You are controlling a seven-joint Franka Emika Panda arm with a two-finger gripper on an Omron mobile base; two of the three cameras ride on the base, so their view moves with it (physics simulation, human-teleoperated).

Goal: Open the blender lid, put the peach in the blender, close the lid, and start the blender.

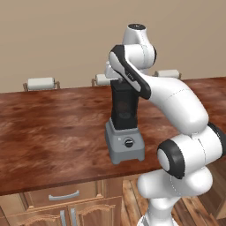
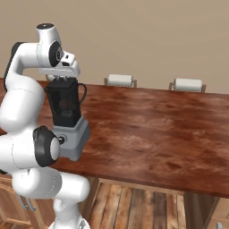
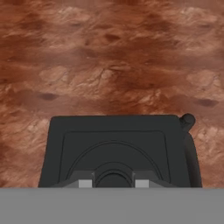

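While jaws (image 3: 113,183) pinch it, blender lid (image 3: 114,148) caps blender (image 1: 125,128) — peach (image 2: 65,106) inside.

Glossy white rounded arm (image 1: 176,106) segments (black bands and caps at joints).

White arm folded high with elbow bent, wrist turned straight down, gripper (image 3: 113,183) pointing downward, its two fingertips (image 3: 85,183) drawn close together

Non-task: counter, chairs, cabinets.
Wood counter (image 1: 53,128); white chair backs (image 2: 188,84) behind it; cabinet doors (image 1: 66,207) below.
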